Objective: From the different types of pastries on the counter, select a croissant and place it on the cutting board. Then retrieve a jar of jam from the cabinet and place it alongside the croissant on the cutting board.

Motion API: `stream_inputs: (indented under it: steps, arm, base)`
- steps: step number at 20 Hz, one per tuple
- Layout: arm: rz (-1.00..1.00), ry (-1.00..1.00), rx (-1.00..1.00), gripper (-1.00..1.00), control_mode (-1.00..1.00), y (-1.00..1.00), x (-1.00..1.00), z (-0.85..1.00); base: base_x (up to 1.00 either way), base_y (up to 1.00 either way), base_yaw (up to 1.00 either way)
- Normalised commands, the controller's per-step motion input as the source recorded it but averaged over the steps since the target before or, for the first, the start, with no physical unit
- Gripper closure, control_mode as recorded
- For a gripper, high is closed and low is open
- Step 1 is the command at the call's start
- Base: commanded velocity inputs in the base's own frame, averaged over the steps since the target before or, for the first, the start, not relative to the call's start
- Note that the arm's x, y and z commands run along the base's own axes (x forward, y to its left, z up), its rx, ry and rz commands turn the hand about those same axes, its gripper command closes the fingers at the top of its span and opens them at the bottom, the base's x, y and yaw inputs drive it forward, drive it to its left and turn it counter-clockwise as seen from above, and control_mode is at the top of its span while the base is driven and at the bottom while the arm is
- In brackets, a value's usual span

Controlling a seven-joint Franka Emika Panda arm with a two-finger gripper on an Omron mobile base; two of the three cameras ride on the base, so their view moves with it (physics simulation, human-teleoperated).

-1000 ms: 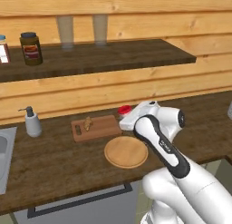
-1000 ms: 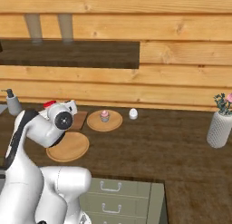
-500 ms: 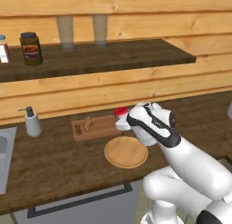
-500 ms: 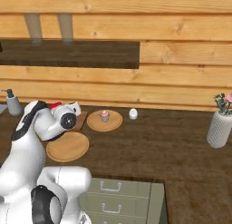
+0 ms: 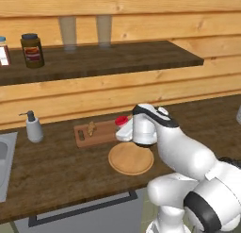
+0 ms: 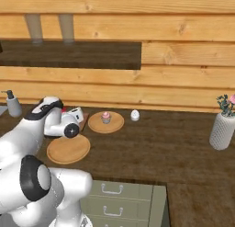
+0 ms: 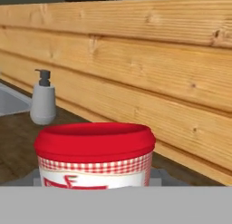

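**Jam jar carried down to the cutting board, second stage of the task**

Left base view: the croissant [image 5: 91,128] already lies on the cutting board [image 5: 101,138], near its handle-slot end. The gripper [image 5: 123,128] is at the board's opposite end, just above the round wooden plate [image 5: 131,158], with the red lid of the jar of jam [image 5: 121,120] showing at its tip. Hand view: the jar of jam [image 7: 95,154] sits immediately before the camera, consistent with the fingers being closed on it, though the fingertips themselves are hidden. A soap dispenser [image 7: 43,99] stands farther along the counter [image 7: 13,137]. Right base view: the cupcake [image 6: 106,116] rests untouched on a second plate [image 6: 106,122]. Judged step: placing the jar. The next move calls for lowering it upright onto bare board beside the croissant, then releasing; whether its base already touches the board cannot be told
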Motion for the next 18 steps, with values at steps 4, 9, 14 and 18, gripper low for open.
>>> stream_inputs:
  steps: [4, 9, 14, 18]
  arm:
    - [0.00, 0.00, 0.00, 1.00, -1.00, 0.11, 0.34, -0.24]
    - [0.00, 0.00, 0.00, 1.00, -1.00, 0.03, 0.54, -0.04]
    - [0.00, 0.00, 0.00, 1.00, -1.00, 0.00, 0.59, -0.02]
    - [0.00, 0.00, 0.00, 1.00, -1.00, 0.05, 0.48, -0.33]
  base:
    - [0.00, 0.00, 0.00]
    - [0.00, 0.00, 0.00]
    - [0.00, 0.00, 0.00]
    - [0.00, 0.00, 0.00]
